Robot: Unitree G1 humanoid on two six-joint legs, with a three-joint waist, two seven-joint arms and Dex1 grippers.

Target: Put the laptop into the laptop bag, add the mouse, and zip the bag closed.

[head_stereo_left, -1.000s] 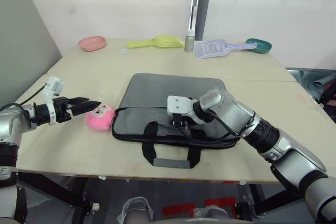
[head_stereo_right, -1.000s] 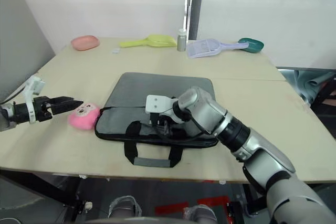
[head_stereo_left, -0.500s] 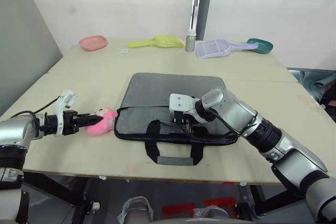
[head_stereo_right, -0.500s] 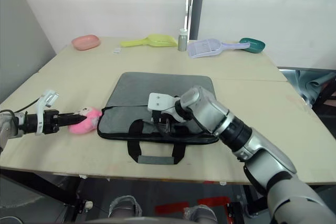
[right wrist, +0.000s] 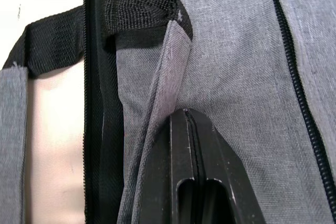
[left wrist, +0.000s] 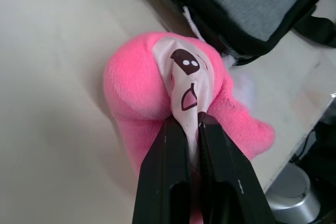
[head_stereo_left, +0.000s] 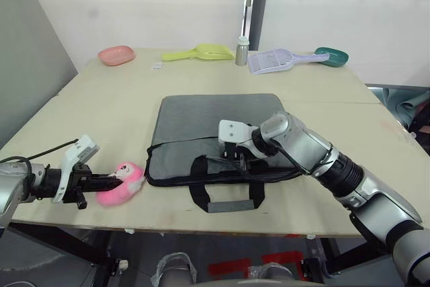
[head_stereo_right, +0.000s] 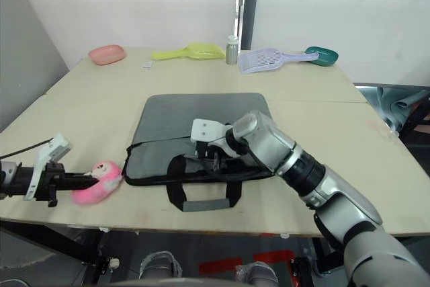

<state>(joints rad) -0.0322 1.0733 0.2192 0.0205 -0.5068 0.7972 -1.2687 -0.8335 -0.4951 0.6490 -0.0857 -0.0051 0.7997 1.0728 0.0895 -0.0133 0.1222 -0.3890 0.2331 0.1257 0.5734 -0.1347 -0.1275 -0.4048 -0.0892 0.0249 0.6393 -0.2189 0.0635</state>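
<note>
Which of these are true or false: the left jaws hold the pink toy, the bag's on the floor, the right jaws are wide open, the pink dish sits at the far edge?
1. The left gripper holds the pink toy. True.
2. The bag is on the floor. False: it lies on the table.
3. The right gripper is wide open. False: shut, against the bag's fabric.
4. The pink dish sits near the table's far edge. True.
</note>
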